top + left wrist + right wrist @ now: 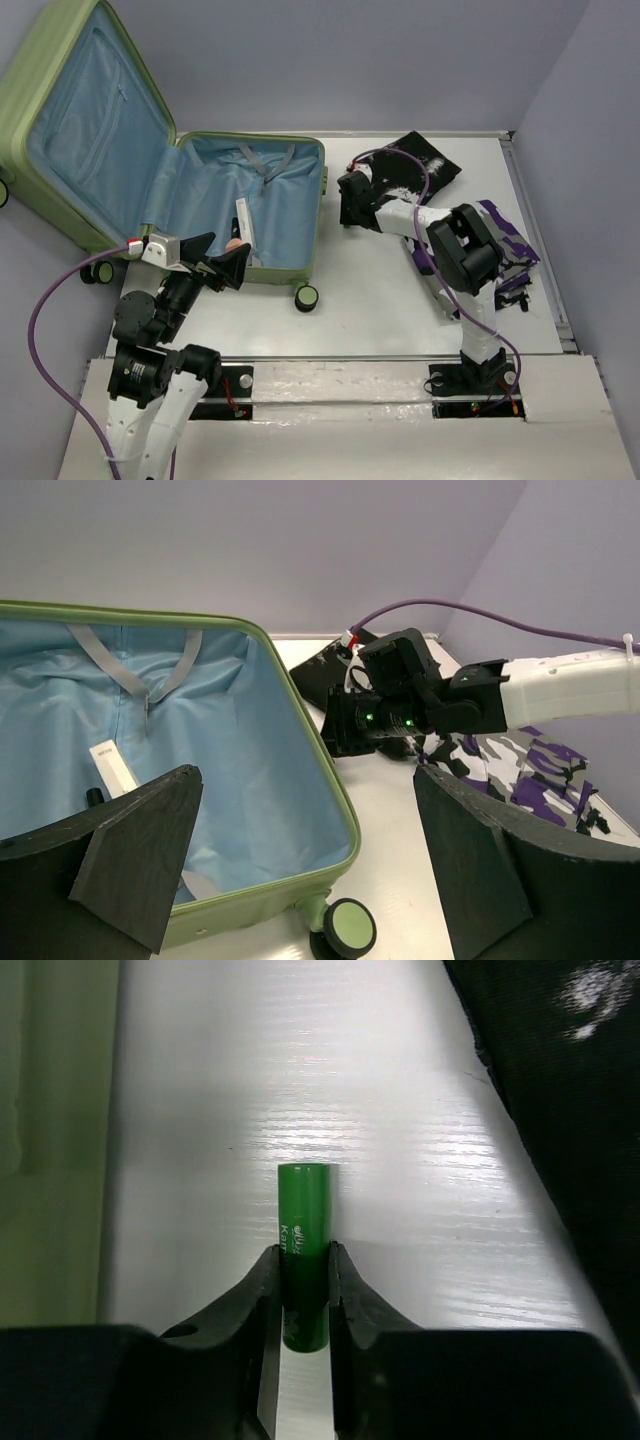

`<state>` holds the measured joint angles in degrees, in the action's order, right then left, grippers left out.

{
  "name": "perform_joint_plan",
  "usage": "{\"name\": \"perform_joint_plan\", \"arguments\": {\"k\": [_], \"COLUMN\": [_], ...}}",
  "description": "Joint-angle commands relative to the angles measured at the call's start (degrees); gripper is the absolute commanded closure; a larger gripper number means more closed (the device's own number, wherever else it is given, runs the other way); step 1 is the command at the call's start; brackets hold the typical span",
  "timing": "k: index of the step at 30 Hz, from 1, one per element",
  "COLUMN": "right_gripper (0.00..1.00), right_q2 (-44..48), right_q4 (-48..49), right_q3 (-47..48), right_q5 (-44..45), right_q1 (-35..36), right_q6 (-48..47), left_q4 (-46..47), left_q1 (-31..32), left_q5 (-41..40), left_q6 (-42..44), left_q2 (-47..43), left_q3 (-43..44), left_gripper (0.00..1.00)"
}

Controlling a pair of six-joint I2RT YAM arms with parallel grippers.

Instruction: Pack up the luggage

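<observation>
The luggage lies open at the left of the table, with its base flat and the blue lining showing. The lid is propped up behind it on the far left side. Inside the luggage there's a slim white box near the front wall, and grey straps hang loose further back. The left gripper hovers over the luggage's near edge with its jaws spread as wide as they go, and nothing is between them. Now look just right of the luggage: the right gripper is down low over the white surface, jaws pinched in tight on a small green tube. They grip its lower half, and the top pokes out beyond the fingertips. I can't tell whether the tube is touching the table or just above it. Further right of the luggage there's a black garment at the back, and a purple camo garment is bunched up nearer. One green-and-black wheel sticks out at the luggage's near right corner
</observation>
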<state>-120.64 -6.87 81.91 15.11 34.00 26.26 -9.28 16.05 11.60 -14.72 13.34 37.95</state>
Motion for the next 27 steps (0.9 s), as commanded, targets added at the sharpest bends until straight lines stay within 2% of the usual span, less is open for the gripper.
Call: {"name": "perform_joint_plan", "arguments": {"k": [1,3,7,10,14,17,21,22,23,25,26,27], "right_gripper": [0.9,0.93,0.93,0.93,0.93,0.93,0.91,0.83,0.57,0.4,0.24,0.2], "right_q2": [1.5,4.0,17.8,27.7,34.0,32.2,20.3,18.2,16.3,13.6,14.1,14.9], "right_q4": [-7.2,-6.1,-3.0,-2.3,-0.5,-0.2,-0.2,-0.2,-1.2,-2.6,-3.1,-3.3], "right_q3": [-2.4,-4.3,-11.5,-13.8,-12.9,-8.5,3.7,8.7,11.2,14.8,15.6,15.3], "right_q5": [5.5,6.2,6.0,3.7,-1.4,-4.7,-9.7,-10.8,-14.4,-16.6,-15.2,-12.9], "right_q1": [0.1,0.1,0.1,0.7,3.7,6.7,12.4,12.4,12.4,12.4,12.4,12.4], "right_q6": [-1.2,-1.2,-2.4,-3.1,-2.8,-2.1,-0.2,0.0,1.0,1.4,1.3,0.7], "left_q4": [2.6,2.6,2.5,2.4,2.2,2.3,2.7,2.9,2.9,3.0,2.9,3.4], "left_q1": [-0.1,-0.1,-0.1,-0.1,-0.1,-0.1,-0.1,-0.1,-0.1,-0.1,-0.1,-0.1], "left_q5": [0.8,0.6,-0.3,-0.4,-1.2,-1.8,-0.5,-0.3,0.4,1.8,4.1,5.5], "left_q6": [0.2,0.1,0.0,0.0,-0.3,-0.7,-0.9,-1.0,-1.1,-1.7,-3.0,-3.9], "left_q2": [0.7,1.0,1.2,1.8,2.8,3.4,5.2,6.1,6.5,8.2,8.8,9.9], "left_q3": [-0.2,-0.2,-0.2,-0.2,-0.3,-0.3,-0.2,-0.2,0.0,0.8,1.1,1.6], "left_gripper": [0.01,0.01,0.01,0.01,0.01,0.01,0.01,0.01,0.01,0.01,0.01,0.01]}}
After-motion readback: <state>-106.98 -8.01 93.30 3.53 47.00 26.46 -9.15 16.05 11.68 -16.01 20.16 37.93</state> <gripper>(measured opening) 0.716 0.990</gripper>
